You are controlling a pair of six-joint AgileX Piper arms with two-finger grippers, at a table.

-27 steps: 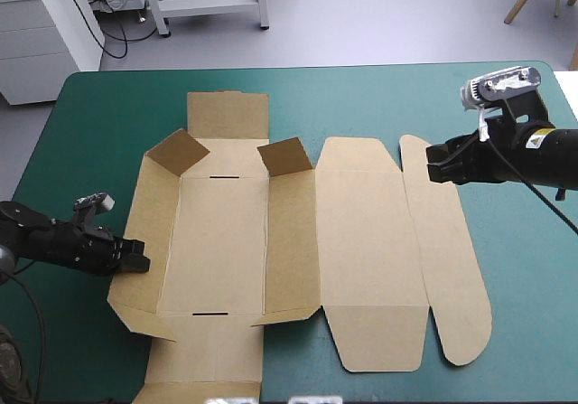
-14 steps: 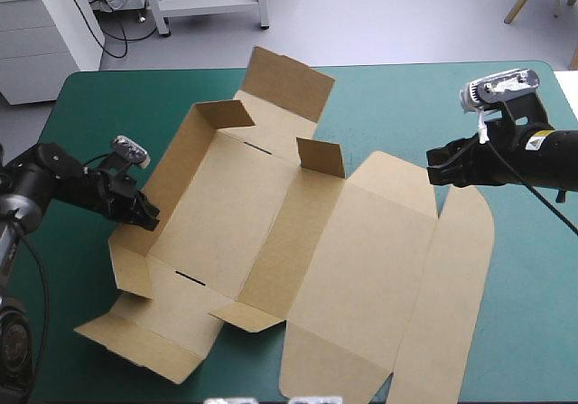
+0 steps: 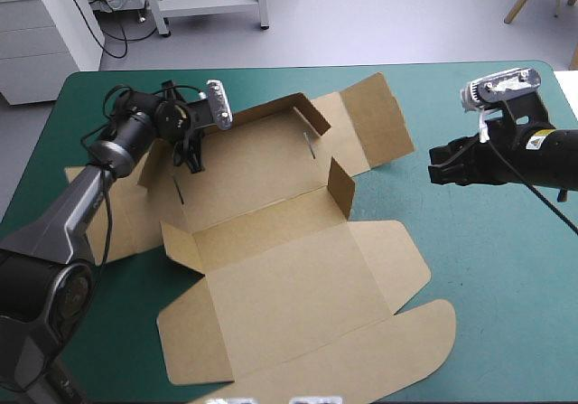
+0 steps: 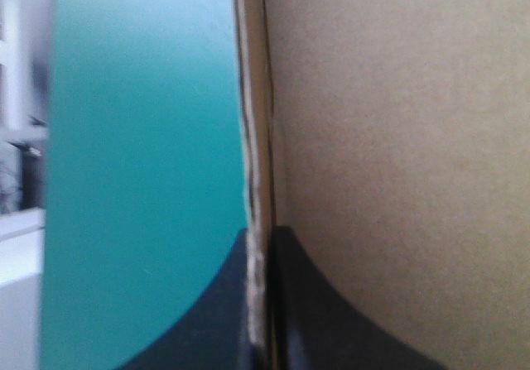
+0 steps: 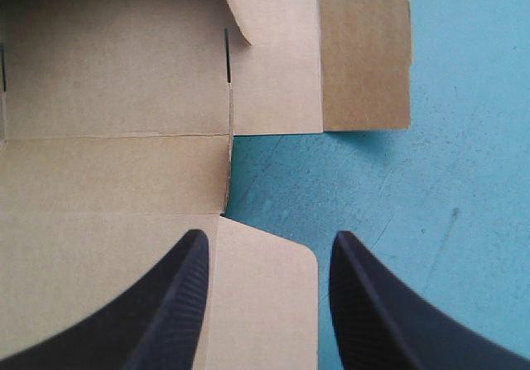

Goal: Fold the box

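Note:
The brown box [image 3: 271,241] lies opened out on the teal-green cover [image 3: 506,268], turned askew. Its lid panels point to the table's front and its side walls and corner flaps are partly raised. My left gripper [image 3: 188,155] is at the box's far-left wall. In the left wrist view the gripper [image 4: 261,250] is shut on the box [image 4: 397,138], the board's edge pinched between the black fingers. My right gripper [image 3: 433,164] hovers right of the box, apart from it. In the right wrist view that gripper [image 5: 269,242] stands open above the box [image 5: 116,97], over a flap's corner.
A raised end flap [image 3: 375,119] points toward the right gripper. Bare teal-green cover [image 5: 431,180] lies under and beside the right gripper. The box's front lid flap [image 3: 361,368] reaches close to the table's front edge.
The left gripper has swept from the table's left side toward the far edge, dragging the box wall with it. The whole box has swung round clockwise. The right arm has stayed still.

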